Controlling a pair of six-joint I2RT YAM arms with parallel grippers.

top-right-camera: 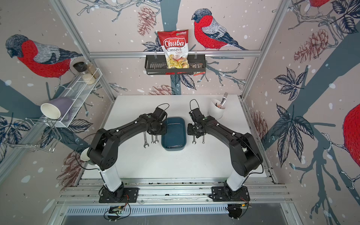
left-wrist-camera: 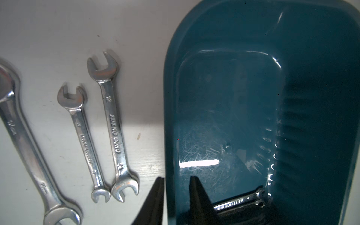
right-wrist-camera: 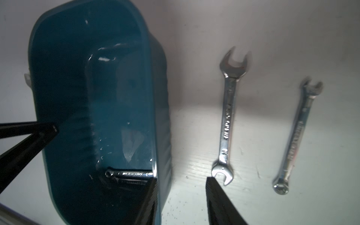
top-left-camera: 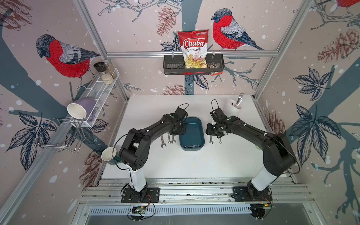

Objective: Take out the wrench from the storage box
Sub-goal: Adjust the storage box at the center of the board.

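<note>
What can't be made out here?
- Wrench in the storage box: left wrist view, one end hidden behind an end effector finger; lettering blurred.
- Left end effector: covered by its wrist in top views; grip on the box wall unclear in left wrist view.
- Largest table wrench: cut by the left wrist frame edge.
- White cup's contents beside the fork: too small, top views.

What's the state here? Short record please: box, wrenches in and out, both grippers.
storage box: centred between the arms
wrench in box: one, lying along the end wall nearest the arm bases
wrenches left of box: three, outside, side by side
wrenches right of box: two, outside
left gripper: straddles the box's left wall; grip unclear
right gripper: open, straddles the box's right wall
task: not finished
</note>
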